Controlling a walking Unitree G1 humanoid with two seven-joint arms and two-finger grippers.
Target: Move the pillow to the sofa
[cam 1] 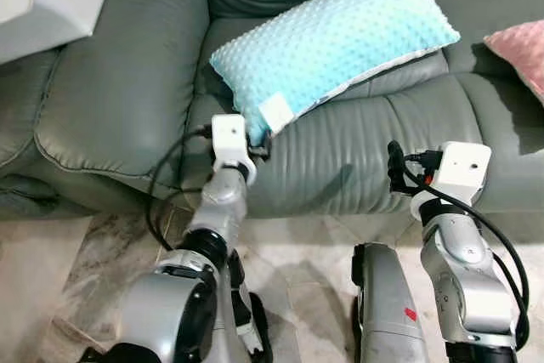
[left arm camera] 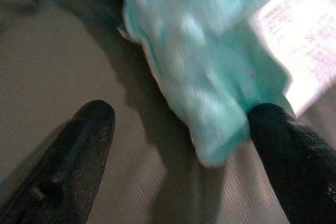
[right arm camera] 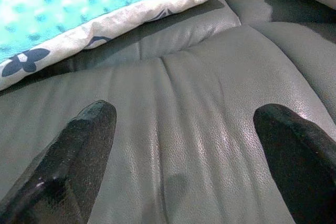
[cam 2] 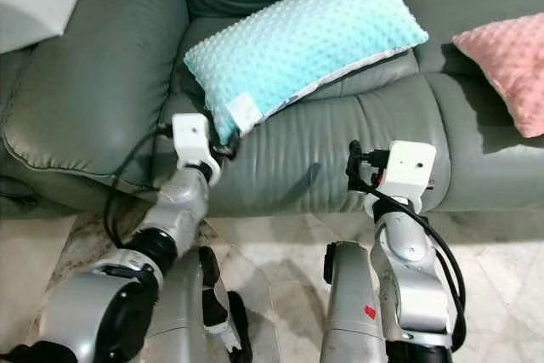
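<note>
Turquoise dimpled fabric pillow [cam 1: 333, 38] lies on grey leather sofa [cam 1: 382, 138] — left gripper [left arm camera: 181, 140] spread wide at its 7 o'clock corner, holding nothing. Right gripper [right arm camera: 184, 156] also wide, empty. Risk: a finger snagging that corner on pull-back could drag the pillow off the edge.

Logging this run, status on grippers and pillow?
Left gripper open at turquoise pillow corner. Right gripper open over the seat. Pillow lies on grey sofa. Nothing in the way.

Living room, domestic. Grey-green leather sofa [cam 1: 357, 159] with padded armrest; teal dotted pillow [cam 1: 331, 44] and pink cushion [cam 1: 518, 53] on seat; polished marble-pattern floor [cam 1: 297, 269] in front.
</note>
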